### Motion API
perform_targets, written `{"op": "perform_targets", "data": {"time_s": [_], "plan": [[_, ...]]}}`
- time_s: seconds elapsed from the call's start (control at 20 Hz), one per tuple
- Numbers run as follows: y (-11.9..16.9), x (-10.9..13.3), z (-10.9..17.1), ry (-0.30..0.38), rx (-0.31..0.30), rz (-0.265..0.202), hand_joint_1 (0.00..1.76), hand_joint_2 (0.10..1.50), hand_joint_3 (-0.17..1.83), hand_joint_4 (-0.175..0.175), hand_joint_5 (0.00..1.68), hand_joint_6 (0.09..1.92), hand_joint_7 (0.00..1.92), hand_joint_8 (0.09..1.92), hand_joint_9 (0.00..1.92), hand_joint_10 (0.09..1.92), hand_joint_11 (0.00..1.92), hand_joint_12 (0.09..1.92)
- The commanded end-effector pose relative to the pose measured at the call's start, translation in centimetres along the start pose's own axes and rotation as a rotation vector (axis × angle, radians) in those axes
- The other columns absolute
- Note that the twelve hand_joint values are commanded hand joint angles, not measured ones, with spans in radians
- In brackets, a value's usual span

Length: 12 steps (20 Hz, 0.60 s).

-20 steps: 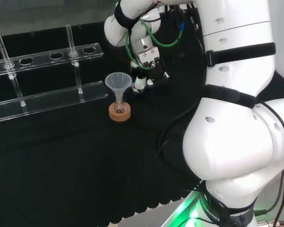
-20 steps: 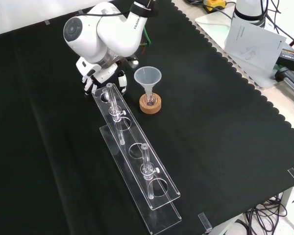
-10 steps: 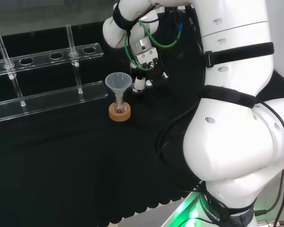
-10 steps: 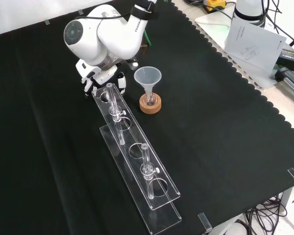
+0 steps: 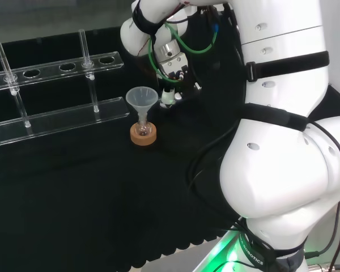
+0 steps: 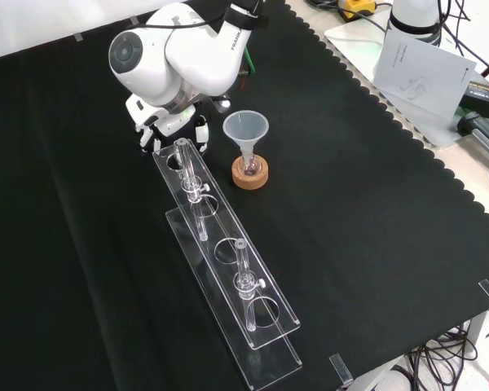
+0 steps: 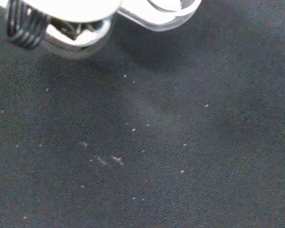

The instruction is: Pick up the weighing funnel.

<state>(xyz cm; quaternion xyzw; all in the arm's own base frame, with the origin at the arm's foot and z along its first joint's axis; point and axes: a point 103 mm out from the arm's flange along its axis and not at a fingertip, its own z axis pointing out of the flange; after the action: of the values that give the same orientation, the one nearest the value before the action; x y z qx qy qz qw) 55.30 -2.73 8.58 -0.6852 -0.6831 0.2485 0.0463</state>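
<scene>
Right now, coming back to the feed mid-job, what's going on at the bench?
The white arm has its hand low over the black cloth, at the upper end of the clear tube rack in the front view. Beside it, the funnel stands with its stem in a small flask on a cork ring. The wrist view looks onto cloth with pale specks. I cannot tell whether the hand holds anything.
</scene>
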Motion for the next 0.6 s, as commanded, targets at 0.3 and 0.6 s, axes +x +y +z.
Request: {"op": "perform_targets", "data": {"time_s": [0.3, 0.6], "plan": [[-2.4, -2.5, -3.1, -0.01, -0.041, 0.034, 1.1, 0.72, 0.56, 0.175, 1.22, 0.72, 0.51, 0.66, 0.86, 0.47, 0.57, 1.26], [-4.6, -4.1, -5.2, -0.013, -0.072, 0.057, 1.1, 0.72, 0.56, 0.175, 1.22, 0.72, 0.51, 0.67, 0.86, 0.47, 0.57, 1.26]]}}
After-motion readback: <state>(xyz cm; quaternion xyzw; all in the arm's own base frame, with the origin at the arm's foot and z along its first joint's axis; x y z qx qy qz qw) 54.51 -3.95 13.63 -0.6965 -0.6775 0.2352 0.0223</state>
